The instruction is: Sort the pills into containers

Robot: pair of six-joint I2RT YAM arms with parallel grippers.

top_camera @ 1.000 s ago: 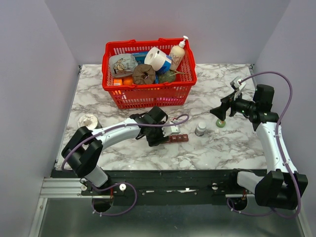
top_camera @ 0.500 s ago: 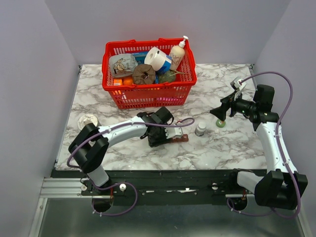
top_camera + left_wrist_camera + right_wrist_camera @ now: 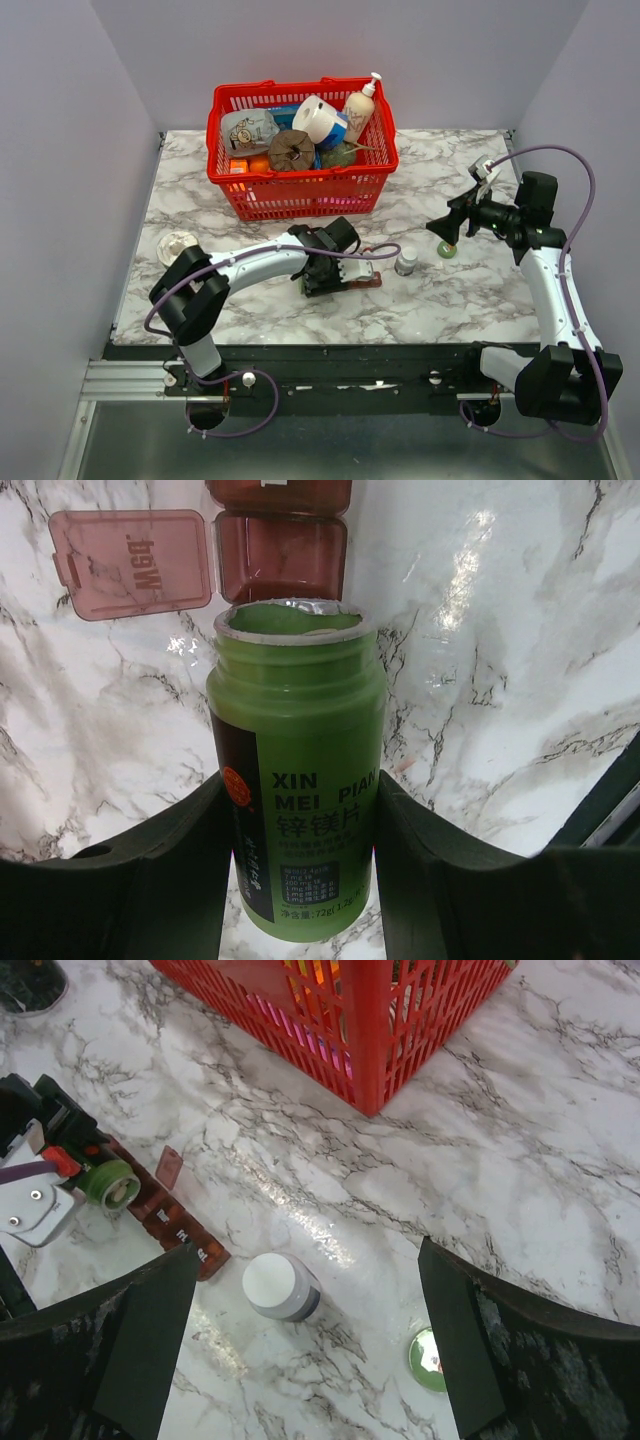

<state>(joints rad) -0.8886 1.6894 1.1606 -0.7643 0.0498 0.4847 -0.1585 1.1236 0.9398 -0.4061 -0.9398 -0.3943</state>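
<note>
Your left gripper [image 3: 300, 805] is clamped on the green bottle [image 3: 296, 720], whose mouth points at the containers [image 3: 282, 555]; their open cell lies just beyond it. They run left-right, mid-table. Your right gripper [image 3: 308, 1260] hangs spread wide, well to the right.

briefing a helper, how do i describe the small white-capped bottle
From the red basket, come forward off its right corner. The bottle stands between the dark red pill strip and a loose green cap; it has a white top.
</note>
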